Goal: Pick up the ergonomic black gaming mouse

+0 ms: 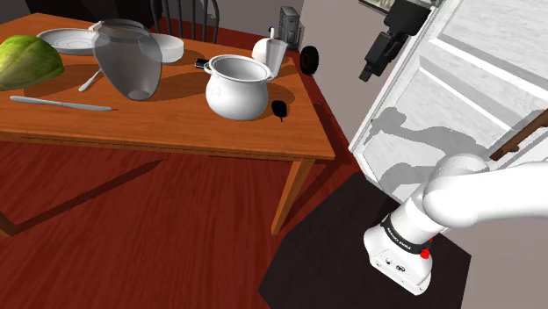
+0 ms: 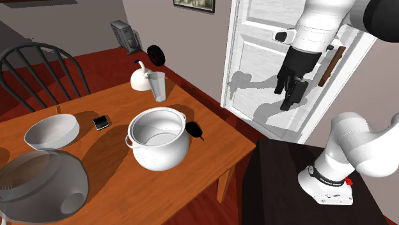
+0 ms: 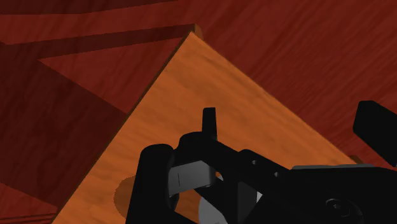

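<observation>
black mouse [image 1: 280,109] sits near table [image 1: 176,133] edge beside pot [image 1: 235,88], gripper [image 2: 288,96] well apart.

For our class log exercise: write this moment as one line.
phase: pre-grasp | gripper: raised beside white door | mouse: on table, next to white pot, not held

We see an orange wooden table [image 1: 176,132] across the upper left of the shoulder view, standing on a dark red plank floor [image 1: 105,228]. A dark spindle-back chair [image 2: 37,45] sits behind it. At right, a white panelled door [image 1: 474,79] carries soft shadows beside a grey wall [image 2: 185,45]. A dark mat [image 1: 325,237] lies below.
</observation>
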